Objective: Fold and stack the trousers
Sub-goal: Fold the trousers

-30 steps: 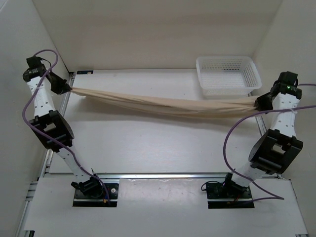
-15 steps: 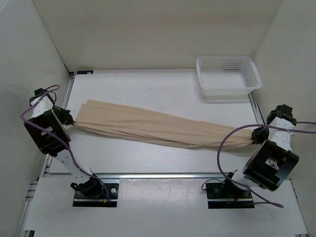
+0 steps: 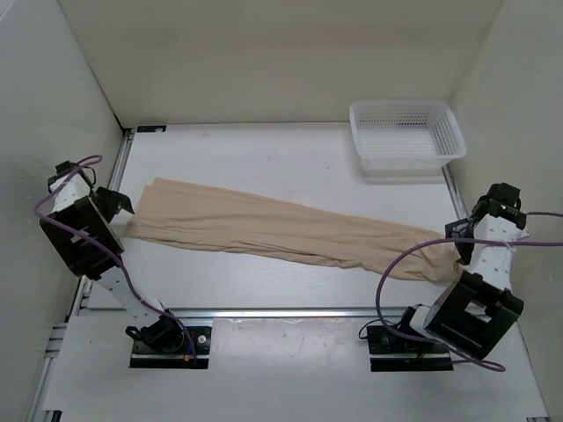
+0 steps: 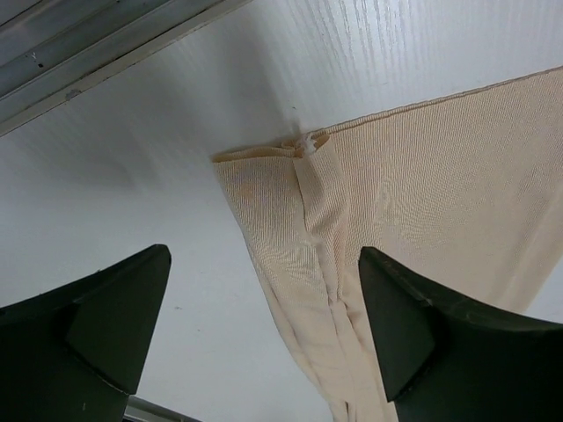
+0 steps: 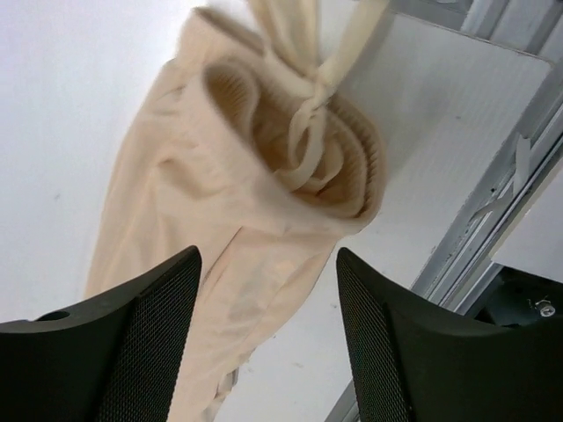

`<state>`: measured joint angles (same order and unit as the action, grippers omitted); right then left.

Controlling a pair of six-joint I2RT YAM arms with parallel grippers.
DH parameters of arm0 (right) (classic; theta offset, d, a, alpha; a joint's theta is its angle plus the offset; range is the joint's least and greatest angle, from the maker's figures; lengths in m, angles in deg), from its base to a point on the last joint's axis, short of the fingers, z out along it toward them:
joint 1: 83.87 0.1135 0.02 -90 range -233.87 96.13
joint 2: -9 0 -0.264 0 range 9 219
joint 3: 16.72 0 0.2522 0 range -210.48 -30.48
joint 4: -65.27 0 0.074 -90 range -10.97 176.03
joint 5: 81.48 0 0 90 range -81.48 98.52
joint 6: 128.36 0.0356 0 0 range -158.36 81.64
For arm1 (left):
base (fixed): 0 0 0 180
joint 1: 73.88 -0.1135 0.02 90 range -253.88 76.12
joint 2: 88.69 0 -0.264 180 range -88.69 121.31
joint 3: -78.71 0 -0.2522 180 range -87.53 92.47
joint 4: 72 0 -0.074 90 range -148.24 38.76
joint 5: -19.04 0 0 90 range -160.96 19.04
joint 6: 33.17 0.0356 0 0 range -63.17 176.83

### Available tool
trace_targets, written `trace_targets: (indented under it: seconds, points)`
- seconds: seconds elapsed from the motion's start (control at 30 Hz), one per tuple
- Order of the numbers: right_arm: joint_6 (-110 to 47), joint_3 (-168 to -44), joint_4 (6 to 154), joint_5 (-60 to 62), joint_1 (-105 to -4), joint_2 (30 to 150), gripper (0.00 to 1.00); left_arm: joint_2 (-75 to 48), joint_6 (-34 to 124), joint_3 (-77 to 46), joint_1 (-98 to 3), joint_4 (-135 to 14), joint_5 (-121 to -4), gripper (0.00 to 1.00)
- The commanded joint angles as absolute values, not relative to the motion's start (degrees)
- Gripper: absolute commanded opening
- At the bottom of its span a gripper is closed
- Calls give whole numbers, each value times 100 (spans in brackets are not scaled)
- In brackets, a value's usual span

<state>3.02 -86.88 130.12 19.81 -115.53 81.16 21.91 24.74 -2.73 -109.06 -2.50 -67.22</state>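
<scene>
The left hand point(image 4: 264, 338) stands wide open and holds nothing, hovering just over the hem end of the trousers point(image 3: 273, 229). The right hand point(image 5: 268, 338) is open too, its fingers spread above the bunched waist end, gripping nothing. The trousers lie stretched slantwise across the desk point(image 3: 264, 158), from left to near right. A white basket point(image 3: 405, 160) sits in the far right corner, apart from them.

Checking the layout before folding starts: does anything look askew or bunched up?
The trousers lie slantwise across the table, and their waistband end is crumpled at the right edge; the cuff end lies flat.
</scene>
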Motion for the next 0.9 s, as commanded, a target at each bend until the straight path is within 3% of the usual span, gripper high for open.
trace_targets:
  seconds: [0.0, 0.23, 0.33, 0.47, 0.63, 0.87]
  points:
    - [312, -9251, 13238, 2065, -11201, 7677, 68, 2082, 2651, -306, -10860, -287, -6850, 100]
    - [5, -9780, 13555, 2065, -10163, 7176, 68, 2468, 2800, 96, -10000, -78, -7551, 81]
    - [-145, -9780, 13607, 1933, -9979, 7043, 70, 2539, 2905, 727, -9543, 204, -8551, 81]
    - [-294, -9727, 13791, 1933, -9777, 7043, 70, 2977, 2959, 1538, -9480, 670, -8994, 82]
    - [-400, -9675, 13959, 1933, -9776, 7043, 70, 3584, 3029, 2049, -9480, 873, -8837, 91]
    - [-400, -9868, 14064, 2046, -9776, 7210, 70, 3708, 3108, 1435, -9480, 390, -8177, 95]
